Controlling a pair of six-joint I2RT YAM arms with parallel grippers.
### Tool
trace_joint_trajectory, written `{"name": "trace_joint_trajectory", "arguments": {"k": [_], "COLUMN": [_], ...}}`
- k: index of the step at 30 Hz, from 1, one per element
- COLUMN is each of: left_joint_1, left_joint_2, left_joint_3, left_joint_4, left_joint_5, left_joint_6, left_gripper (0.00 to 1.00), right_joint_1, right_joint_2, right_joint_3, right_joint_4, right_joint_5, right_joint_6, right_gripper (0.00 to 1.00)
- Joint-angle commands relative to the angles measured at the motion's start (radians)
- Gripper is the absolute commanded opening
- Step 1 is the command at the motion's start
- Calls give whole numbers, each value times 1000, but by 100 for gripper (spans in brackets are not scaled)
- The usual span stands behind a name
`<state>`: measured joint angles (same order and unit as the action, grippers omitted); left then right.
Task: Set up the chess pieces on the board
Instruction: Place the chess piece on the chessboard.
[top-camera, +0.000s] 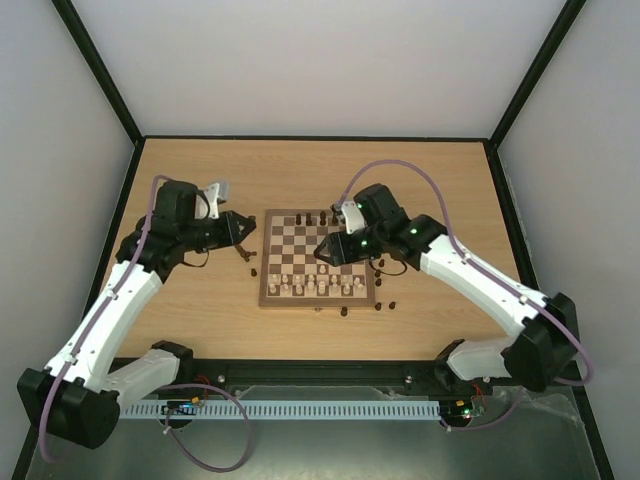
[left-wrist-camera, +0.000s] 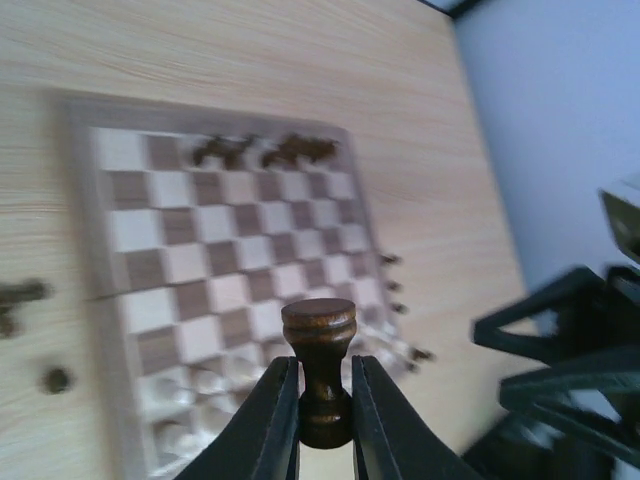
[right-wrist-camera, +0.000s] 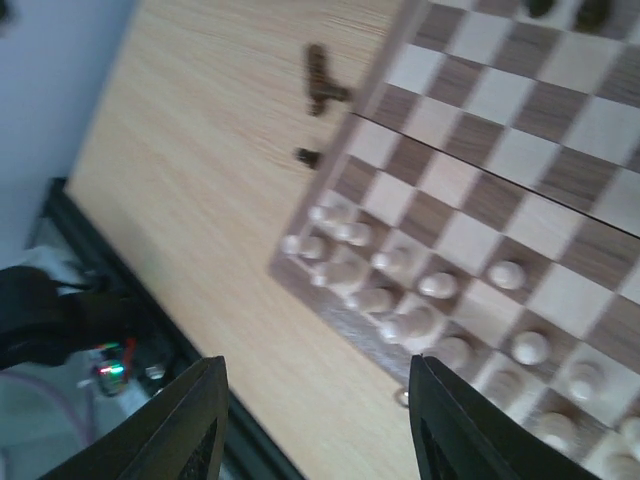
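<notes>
1. Jaws of the left gripper (left-wrist-camera: 325, 368) are clamped on the narrow stem of a small dark brown turned-wood chessman (left-wrist-camera: 319, 325) with a flat, grooved, drum-like head; jaws of the right gripper (right-wrist-camera: 318, 400) stand apart, with nothing between them, above the board's near half.
2. The square wooden chessboard (top-camera: 265, 268) with brown and cream checks lies flat mid-table; the held piece hangs just off its left edge; loose dark brown chessmen (top-camera: 250, 256) lie on the table at either side, a few stand on the far row, and pale cream chessmen (top-camera: 310, 286) fill the near rows.
3. The step likely wants the piece kept upright, carried to a vacant far-row square, lowered until its base seats, then released slowly.
4. The polished wood looks smooth and probably slippery; the small round base would tip easily; neighbouring pieces stand close, so a straight descent seems safest.
</notes>
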<state>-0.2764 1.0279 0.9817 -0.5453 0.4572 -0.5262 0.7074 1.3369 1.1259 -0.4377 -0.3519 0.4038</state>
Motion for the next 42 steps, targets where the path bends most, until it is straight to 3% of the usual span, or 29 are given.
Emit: {"name": "trace_joint_trajectory", "arguments": {"k": [1, 4, 6, 10, 14, 20, 26, 31, 42], "left_joint_1": [-4, -38, -78, -217, -369, -584, -803, -886, -897], "left_joint_2": [-35, -66, -81, -104, -168, -198, -97, -46, -35], "left_joint_3": [-40, -78, -75, -42, -55, -64, -44, -18, -3], "left_joint_4": [68, 123, 85, -52, -92, -104, -97, -83, -41], "left_joint_5": [373, 440, 392, 27, -274, -539, -709, -767, -736], "left_joint_6": [-24, -42, -6, 86, 96, 78, 60, 62, 92], "left_gripper": [8, 9, 9, 8, 7, 6, 5, 5, 5], "right_joint_1": [6, 0, -23, -68, -80, -86, -85, -85, -29], "right_joint_2": [-97, -122, -110, -70, -53, -18, 23, 54, 78], "right_joint_3": [-14, -4, 16, 38, 43, 31, 15, 25, -65], "right_joint_4": [69, 92, 88, 83, 73, 77, 150, 112, 137], "right_joint_5": [-203, -266, -343, -496, -527, -593, -665, -672, -665], "right_joint_6": [30, 69, 101, 174, 210, 225, 302, 269, 243], "right_gripper": [51, 53, 55, 55, 59, 62, 62, 61, 57]}}
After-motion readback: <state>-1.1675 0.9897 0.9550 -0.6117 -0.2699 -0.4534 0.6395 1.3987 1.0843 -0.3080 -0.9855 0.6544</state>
